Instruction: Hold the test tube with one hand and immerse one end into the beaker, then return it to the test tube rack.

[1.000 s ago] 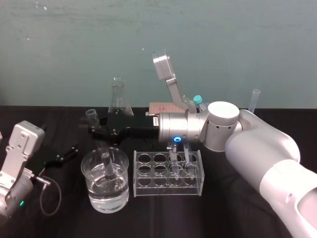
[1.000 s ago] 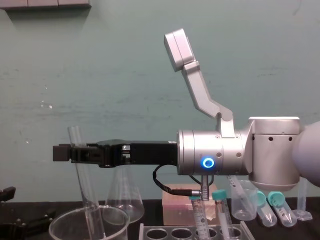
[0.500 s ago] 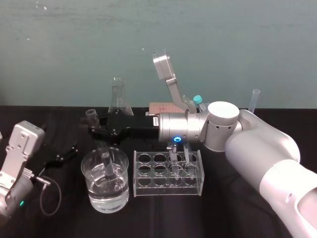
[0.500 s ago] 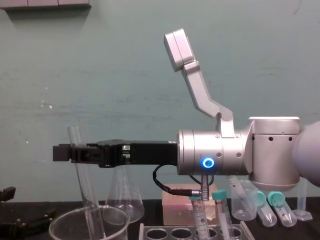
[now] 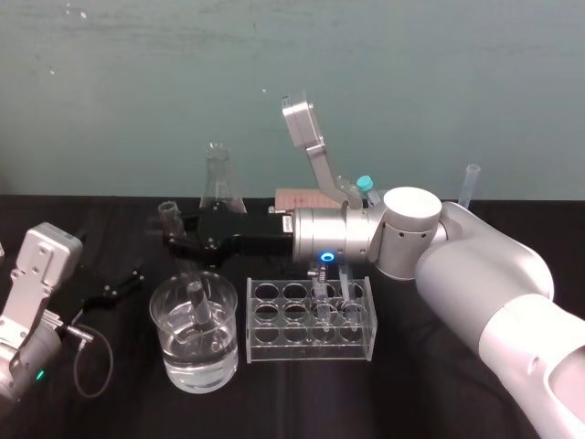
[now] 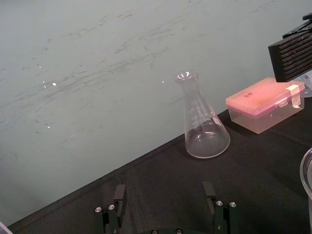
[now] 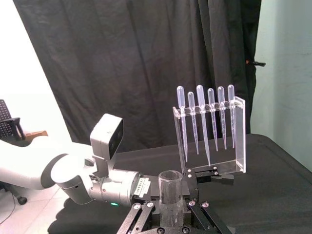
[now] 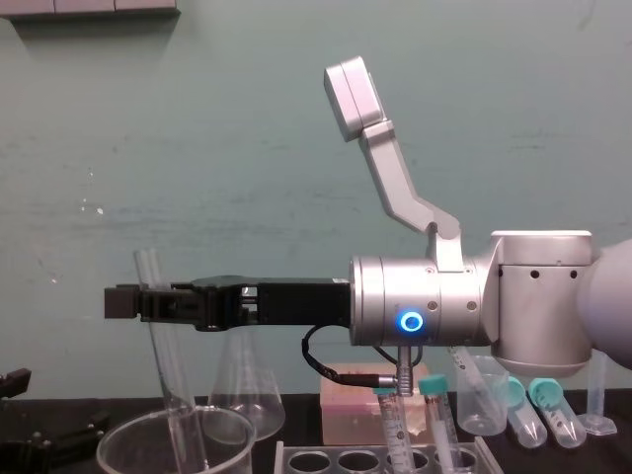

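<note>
Right claw (image 8: 138, 302): it is being held level above the table, reaching leftward from its silver wrist, and its fingers are being pressed shut on the test tube.
Test tube (image 8: 170, 385): it is being gripped near its upper part, with the open top showing above the fingers. It is being held slightly tilted, the top leaning left. Its lower end is being held inside the beaker.
Depth of the dip: whether the rounded end is being wetted by the liquid cannot be told.
Beaker (image 5: 157, 315): it is being supported by the table just left of the test tube rack, with clear liquid in its lower part.
Test tube rack (image 5: 265, 353): it is being passed over by the right wrist. Teal-capped tubes (image 8: 435, 420) are being carried in its right-hand holes, while the left-hand holes are standing free.
Left claw (image 6: 163, 200): it is being rested low at the near left of the table with its fingers spread apart and nothing between them.
Conical flask (image 6: 205, 124): it is being seen upright at the far edge of the table, behind the beaker.
Pink box (image 6: 265, 103): it is being seen just right of the flask.
</note>
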